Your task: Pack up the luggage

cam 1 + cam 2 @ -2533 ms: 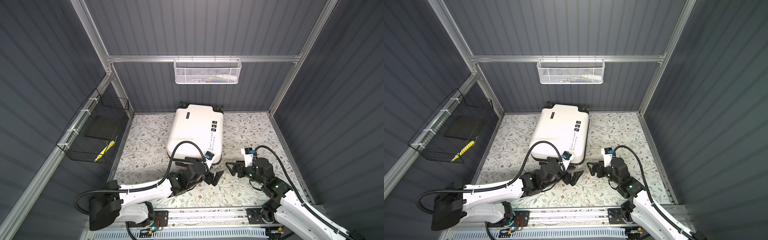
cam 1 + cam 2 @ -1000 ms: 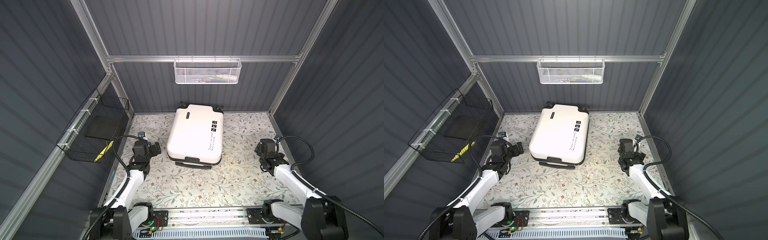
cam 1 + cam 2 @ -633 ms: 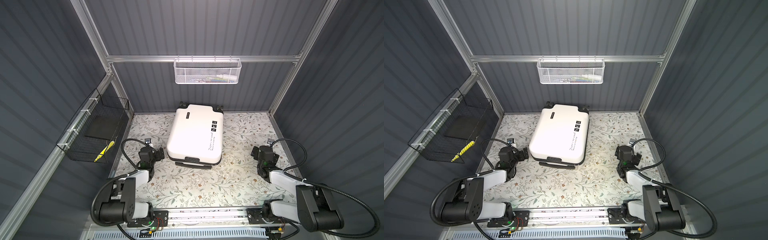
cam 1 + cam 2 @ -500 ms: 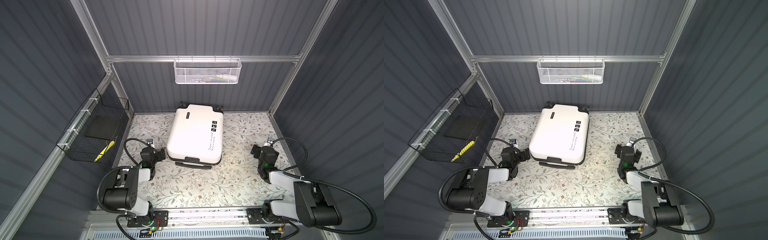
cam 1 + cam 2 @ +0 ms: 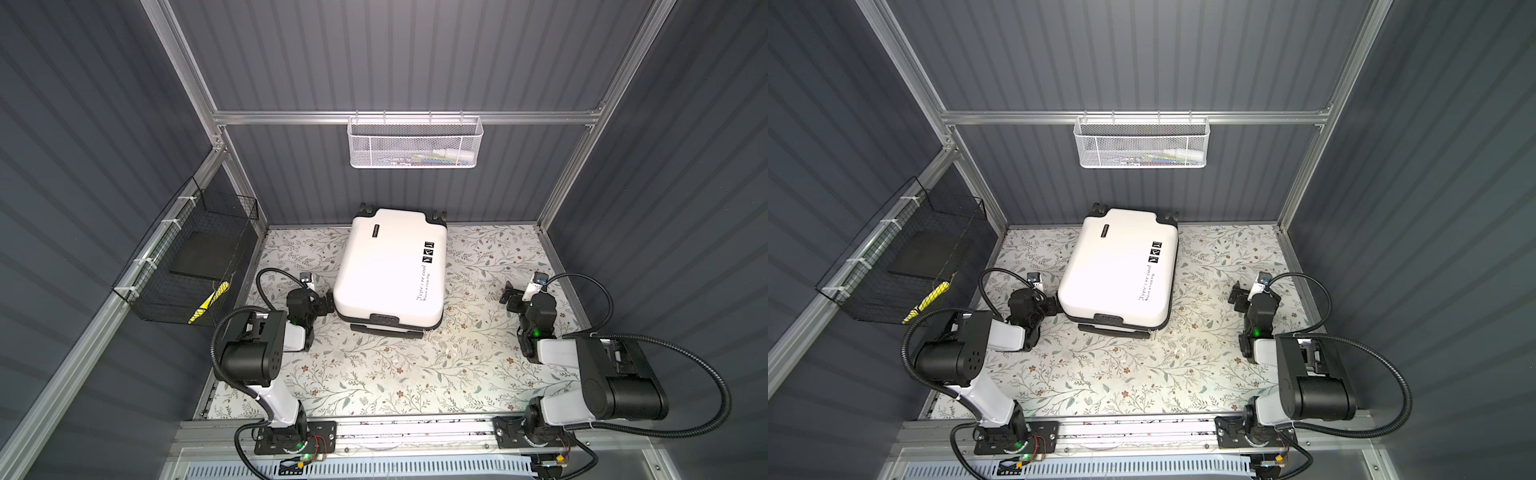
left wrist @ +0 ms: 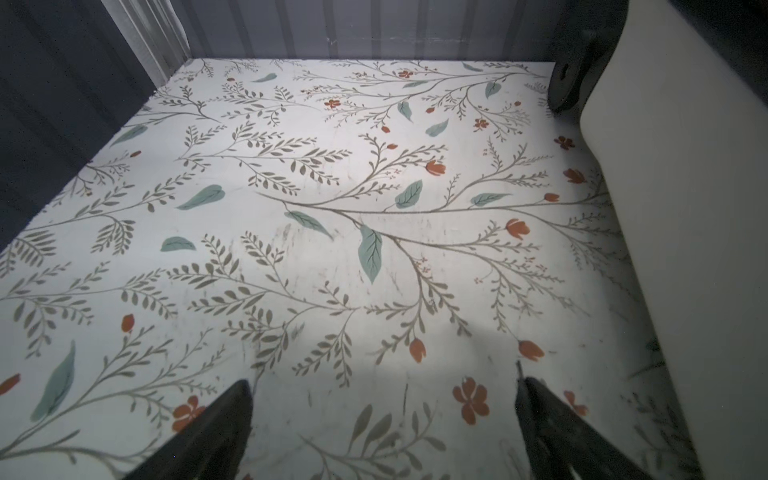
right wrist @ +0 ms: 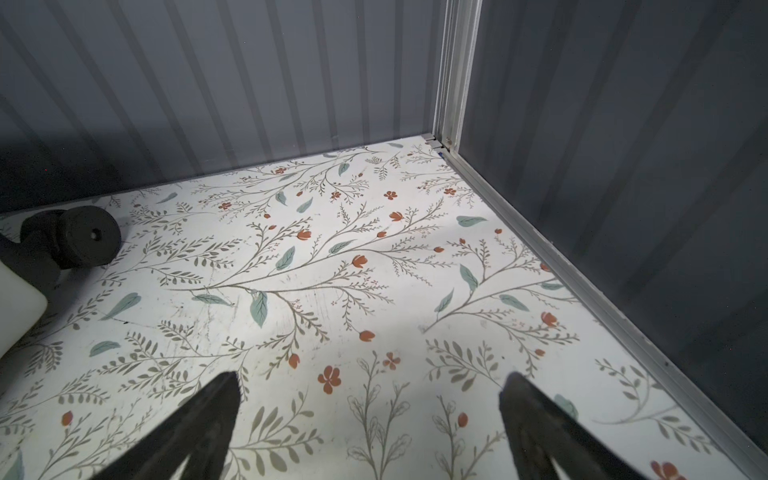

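Fingers of the left gripper [image 6: 382, 419] stand wide apart and hold nothing; in the left wrist view only the flowered bench [image 6: 291, 232] shows between the two black fingers [image 6: 216, 432]. In both top views this gripper [image 5: 322, 305] sits low, just beside the left near corner of the white hard-shell suitcase [image 5: 390, 270], and the wrist view shows the white shell [image 6: 685, 208] close at one side of the fingers, not between them.

The suitcase lies flat and shut in the middle of the bench, toward the back wall. Its long axis runs from front to back, a little turned; the wheels are at the far end and the black handle [image 5: 386, 330] is at the near end, facing the arm bases. No loose thing lies on the bench beside it.

Further to the right, the right gripper [image 5: 513, 297] is apart from the suitcase, with bare bench between. Its fingers [image 7: 195, 428] are also spread and empty, and its wrist view catches only one black wheel [image 7: 89, 235] and a corner of the white shell at the edge.

A shut case with nothing lying around it fits a case already packed and closed, and equally one that waits to be opened. If a move to the case follows, the left arm is the nearer one, and the shell lies to the inner side of its fingers.
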